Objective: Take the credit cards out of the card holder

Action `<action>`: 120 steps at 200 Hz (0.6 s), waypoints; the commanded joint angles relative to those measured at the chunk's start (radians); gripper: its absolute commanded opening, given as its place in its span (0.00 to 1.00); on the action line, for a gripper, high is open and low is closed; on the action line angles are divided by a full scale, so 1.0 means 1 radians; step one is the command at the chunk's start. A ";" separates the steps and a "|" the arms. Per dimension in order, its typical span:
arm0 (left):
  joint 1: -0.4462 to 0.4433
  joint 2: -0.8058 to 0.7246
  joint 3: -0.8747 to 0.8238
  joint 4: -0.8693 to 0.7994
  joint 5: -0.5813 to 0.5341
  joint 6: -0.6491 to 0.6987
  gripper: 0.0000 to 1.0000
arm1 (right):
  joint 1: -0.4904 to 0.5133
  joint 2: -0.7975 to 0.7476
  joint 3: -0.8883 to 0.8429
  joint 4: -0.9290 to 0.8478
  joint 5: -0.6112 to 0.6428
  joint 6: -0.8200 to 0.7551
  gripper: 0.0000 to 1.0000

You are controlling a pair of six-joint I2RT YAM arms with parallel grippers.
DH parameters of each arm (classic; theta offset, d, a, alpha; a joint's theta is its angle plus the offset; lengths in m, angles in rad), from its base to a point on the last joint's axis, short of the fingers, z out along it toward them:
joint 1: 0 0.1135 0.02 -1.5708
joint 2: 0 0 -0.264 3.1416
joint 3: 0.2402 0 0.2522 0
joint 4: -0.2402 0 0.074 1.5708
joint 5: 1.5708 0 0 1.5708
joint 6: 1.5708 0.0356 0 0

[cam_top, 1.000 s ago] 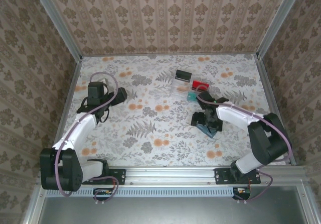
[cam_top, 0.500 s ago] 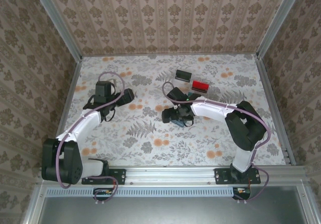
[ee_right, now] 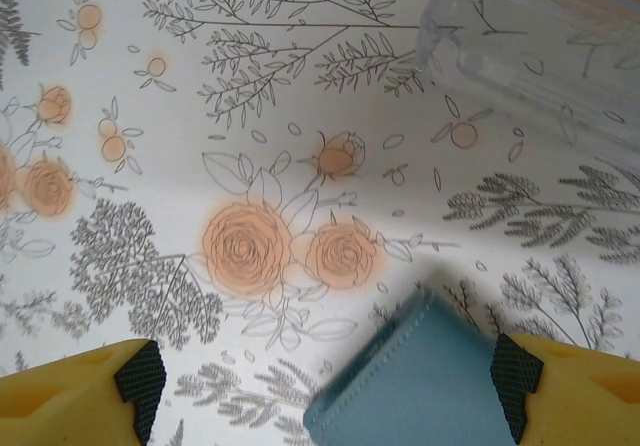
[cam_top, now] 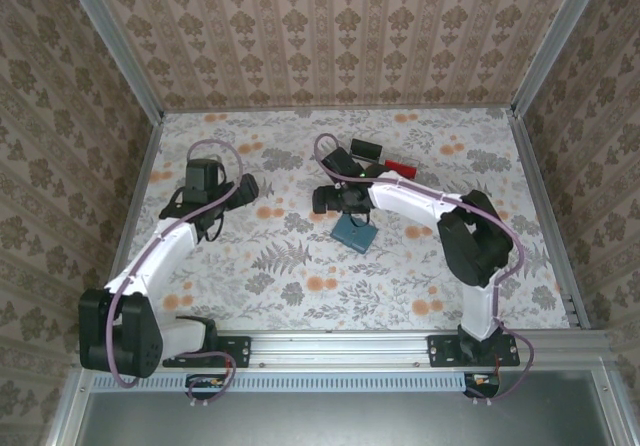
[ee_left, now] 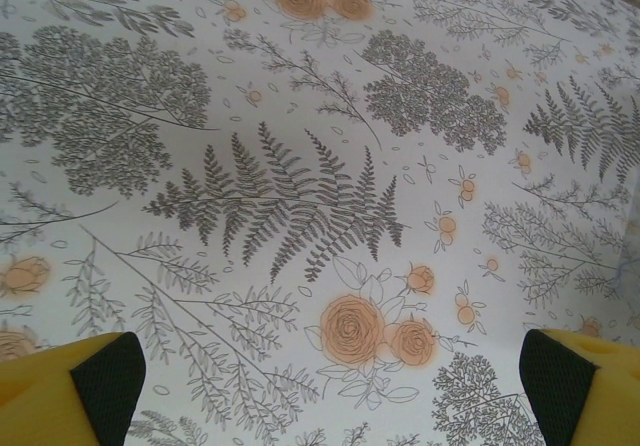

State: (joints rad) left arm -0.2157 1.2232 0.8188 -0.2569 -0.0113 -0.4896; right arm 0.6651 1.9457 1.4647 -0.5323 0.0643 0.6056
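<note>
The teal card holder (cam_top: 354,230) lies shut and flat on the flowered table (cam_top: 300,266) near its middle. In the right wrist view the card holder (ee_right: 425,386) is blurred at the bottom edge, below the gap between the fingers and close to the right pad (ee_right: 515,386). My right gripper (cam_top: 330,202) (ee_right: 328,381) stands open just up and left of it, its pads wide apart. My left gripper (cam_top: 238,188) (ee_left: 332,386) is open over bare cloth at the left. The credit cards are hidden.
A clear plastic tray (ee_right: 530,56) stands just beyond the right gripper. A black block (cam_top: 365,149) and a red block (cam_top: 400,167) sit behind the right arm. Patterned walls close in the table on three sides.
The right arm swept from the right side towards the middle and back of the table. The card holder came with it and now lies at the centre. The left gripper shifted slightly.
</note>
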 commanded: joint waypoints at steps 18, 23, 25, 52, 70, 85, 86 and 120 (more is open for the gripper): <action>-0.003 -0.011 0.028 -0.067 -0.028 0.017 1.00 | 0.002 0.079 0.068 -0.105 0.021 0.008 0.87; -0.003 -0.009 0.029 -0.068 -0.026 0.016 1.00 | 0.003 0.082 0.069 -0.111 0.020 0.005 0.87; -0.003 -0.010 0.029 -0.068 -0.026 0.016 1.00 | 0.004 0.083 0.070 -0.115 0.018 0.005 0.87; -0.004 -0.002 0.033 -0.068 -0.023 0.017 1.00 | 0.018 0.094 0.073 -0.155 0.030 -0.013 0.87; -0.004 0.005 0.040 -0.071 -0.018 0.016 1.00 | 0.026 0.102 0.069 -0.171 0.020 -0.028 0.87; -0.004 0.012 0.044 -0.072 -0.009 0.010 1.00 | 0.034 0.108 0.070 -0.179 -0.004 -0.041 0.88; -0.004 0.012 0.044 -0.073 -0.008 0.010 1.00 | 0.034 0.109 0.070 -0.180 -0.006 -0.042 0.88; -0.004 0.042 0.071 -0.092 0.029 0.003 1.00 | 0.060 0.115 0.065 -0.176 -0.096 -0.075 0.88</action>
State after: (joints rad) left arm -0.2157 1.2434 0.8406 -0.3157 -0.0174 -0.4896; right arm 0.7029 2.0338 1.5108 -0.6640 0.0444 0.5709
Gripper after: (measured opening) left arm 0.993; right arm 0.878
